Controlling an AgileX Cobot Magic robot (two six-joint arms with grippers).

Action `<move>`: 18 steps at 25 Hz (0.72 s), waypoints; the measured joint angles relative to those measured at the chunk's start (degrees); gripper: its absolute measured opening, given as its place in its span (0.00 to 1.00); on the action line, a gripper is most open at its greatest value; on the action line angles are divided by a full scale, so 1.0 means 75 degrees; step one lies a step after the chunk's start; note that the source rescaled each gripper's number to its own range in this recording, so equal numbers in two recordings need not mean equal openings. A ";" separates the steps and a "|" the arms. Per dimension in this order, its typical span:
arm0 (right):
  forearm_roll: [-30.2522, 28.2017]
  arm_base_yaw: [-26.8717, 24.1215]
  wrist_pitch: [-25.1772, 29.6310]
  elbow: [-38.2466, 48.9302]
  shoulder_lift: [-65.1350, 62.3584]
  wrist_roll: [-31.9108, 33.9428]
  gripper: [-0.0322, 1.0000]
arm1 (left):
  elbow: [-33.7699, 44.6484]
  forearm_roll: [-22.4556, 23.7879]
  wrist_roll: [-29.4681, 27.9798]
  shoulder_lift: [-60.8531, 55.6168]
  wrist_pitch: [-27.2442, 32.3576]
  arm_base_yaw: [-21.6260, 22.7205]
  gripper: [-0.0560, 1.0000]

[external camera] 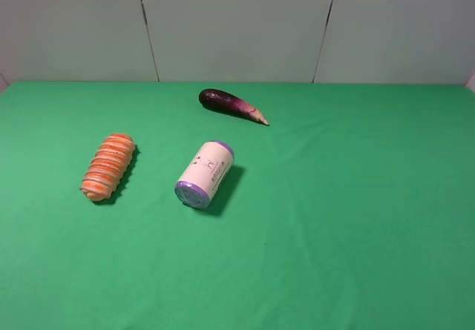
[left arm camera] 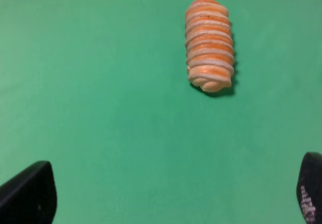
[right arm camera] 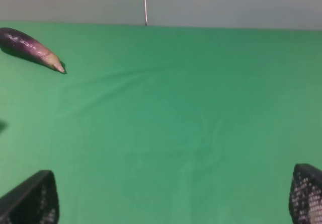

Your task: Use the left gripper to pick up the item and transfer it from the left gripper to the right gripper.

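Left gripper [left arm camera: 171, 194] hangs with its fingers spread wide and empty; the orange spiral-ribbed roll [left arm camera: 209, 44] lies on the green cloth [external camera: 356, 219] ahead of it, long axis running roughly away from the jaws. Rightward sit the white cylinder with purple ends [external camera: 205, 173] and the eggplant [external camera: 230, 104], and the right gripper [right arm camera: 171, 199], equally spread, seems farther off, though neither arm shows from above.

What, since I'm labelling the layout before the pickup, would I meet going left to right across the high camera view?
First the orange ribbed roll → white cylinder with purple ends → eggplant, which lies farther back, its pale tip reaching furthest right.
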 joint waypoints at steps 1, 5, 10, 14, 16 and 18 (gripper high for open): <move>0.0000 0.0000 0.0000 0.0000 0.0000 0.0000 1.00 | 0.0000 0.0000 0.0000 0.0000 0.0000 0.0000 0.95; 0.0000 0.0000 0.0000 0.0000 0.0000 0.0000 1.00 | 0.0000 0.0000 0.0000 0.0000 0.0000 0.0000 0.95; 0.0000 0.0000 0.0000 0.0000 0.0000 0.0000 1.00 | 0.0000 0.0000 0.0000 0.0000 0.0000 0.0000 0.95; 0.0000 0.0000 0.0000 0.0000 0.0000 0.0000 1.00 | 0.0000 0.0000 0.0000 0.0000 0.0000 0.0000 0.95; 0.0000 0.0000 0.0000 0.0000 0.0000 0.0000 1.00 | 0.0000 0.0000 0.0000 0.0000 0.0000 0.0000 0.95; 0.0000 0.0000 0.0000 0.0000 0.0000 0.0000 1.00 | 0.0000 0.0000 0.0000 0.0000 0.0000 0.0000 0.95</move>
